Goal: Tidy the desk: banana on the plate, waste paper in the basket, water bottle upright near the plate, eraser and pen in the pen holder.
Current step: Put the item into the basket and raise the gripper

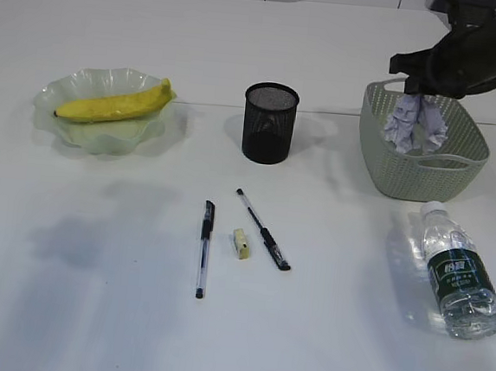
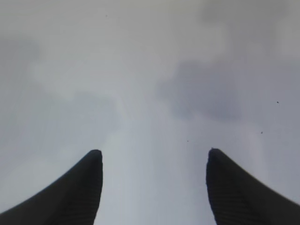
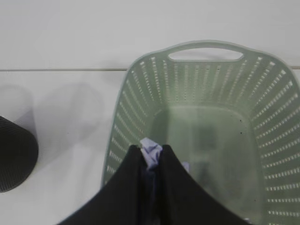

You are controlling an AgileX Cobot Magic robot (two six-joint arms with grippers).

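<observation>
Waste paper (image 1: 412,122) hangs over the green basket (image 1: 457,173) at the frame's upper right, pinched by the right pincer (image 3: 151,152). Left pincer (image 2: 153,161) is spread wide above bare table (image 2: 150,70).

Bright even light – soft faint shadows on table (image 1: 88,328); left wrist view blurred, hazy.

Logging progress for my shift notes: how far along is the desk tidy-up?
Done: banana lies on the plate. In hand: right end effector holds the waste paper over the basket, unreleased. Left: water bottle lies flat; eraser and two pens remain outside the pen holder.
</observation>
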